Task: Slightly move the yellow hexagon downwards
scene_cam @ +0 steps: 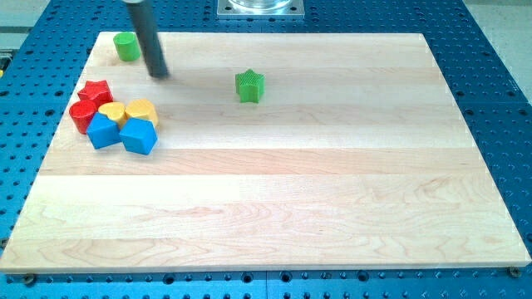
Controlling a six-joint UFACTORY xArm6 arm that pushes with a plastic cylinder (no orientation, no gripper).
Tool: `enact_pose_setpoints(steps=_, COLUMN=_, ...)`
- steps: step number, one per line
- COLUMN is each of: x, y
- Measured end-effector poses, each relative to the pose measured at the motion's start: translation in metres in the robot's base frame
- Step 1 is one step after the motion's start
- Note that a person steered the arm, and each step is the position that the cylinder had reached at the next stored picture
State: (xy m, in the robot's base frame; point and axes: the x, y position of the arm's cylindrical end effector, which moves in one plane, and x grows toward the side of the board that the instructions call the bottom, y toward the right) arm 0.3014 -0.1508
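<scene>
Dark and straight, the rod comes down from the view's top edge at a slight slant, its upper part cut off by the frame, and my tip (160, 75) rests on the pale wooden board (283, 199) near the upper left corner. It is a bare rod end with no jaws to open or close, and it holds nothing. It stands just right of a small green cylinder-like block (126, 46) without touching it, and above the cluster of blocks, apart from all of them.

That cluster sits at the board's left side. The yellow hexagon block (142, 110) lies on its right, below and slightly left of my tip. Touching it on the left is a second yellow block (111, 112), shaped like a heart. Above and left are a red star block (96, 90) and a red rounded block (82, 115). Along the bottom are a blue block (103, 131) and a blue cube-like block (139, 136), the latter pressed against the hexagon's lower edge.

A green star block (249, 85) stands alone near the board's upper middle, well right of my tip.

The light, striped wood board lies on a blue perforated metal table (490, 75), and a grey metal base plate (261, 7) shows at the view's top centre
</scene>
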Motion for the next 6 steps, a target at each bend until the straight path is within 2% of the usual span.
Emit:
enact_pose_setpoints(steps=2, x=0.020, y=-0.015)
enact_pose_setpoints(steps=4, x=0.019, y=-0.037)
enact_pose_setpoints(steps=6, x=0.053, y=-0.027)
